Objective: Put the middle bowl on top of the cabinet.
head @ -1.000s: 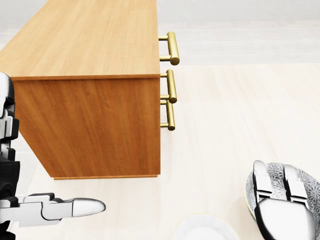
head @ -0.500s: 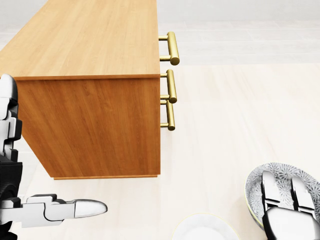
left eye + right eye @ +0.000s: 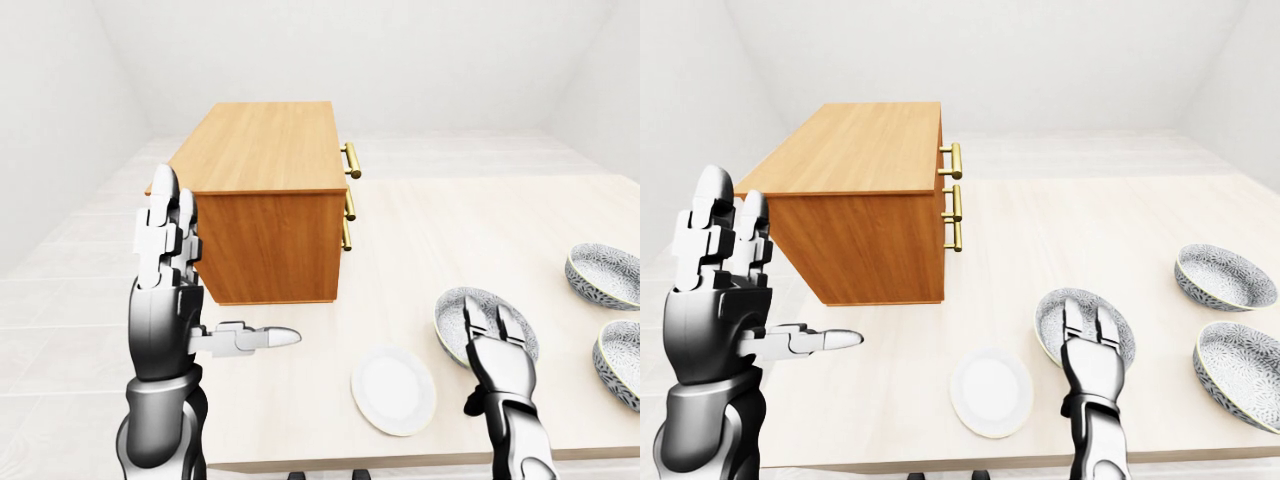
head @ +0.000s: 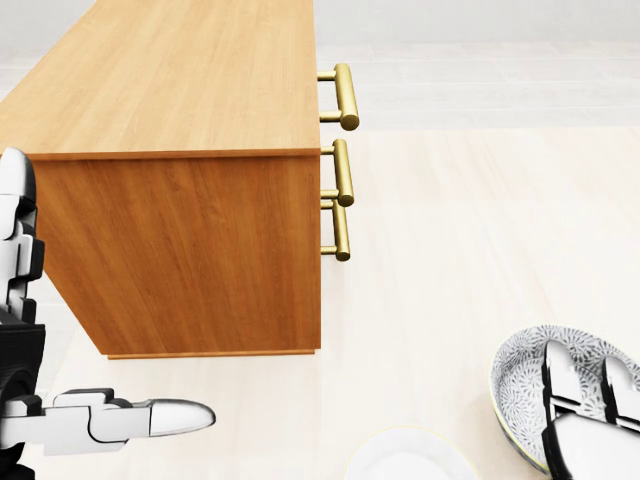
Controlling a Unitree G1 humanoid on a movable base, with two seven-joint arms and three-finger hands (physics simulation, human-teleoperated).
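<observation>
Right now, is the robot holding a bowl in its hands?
No, nothing is held. The right hand hovers open over the near edge of a patterned bowl, fingers not closed round it. The left hand is raised and open, empty.

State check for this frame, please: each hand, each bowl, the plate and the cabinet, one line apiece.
left hand: open, raised upright beside the cabinet, holding nothing.
right hand: open, fingers over the nearest bowl's rim, not closed on it.
nearest bowl: upright on the table, not lifted.
two far bowls: upright on the table, untouched.
plate: flat on the table, empty.
cabinet: drawers shut, top bare.
</observation>
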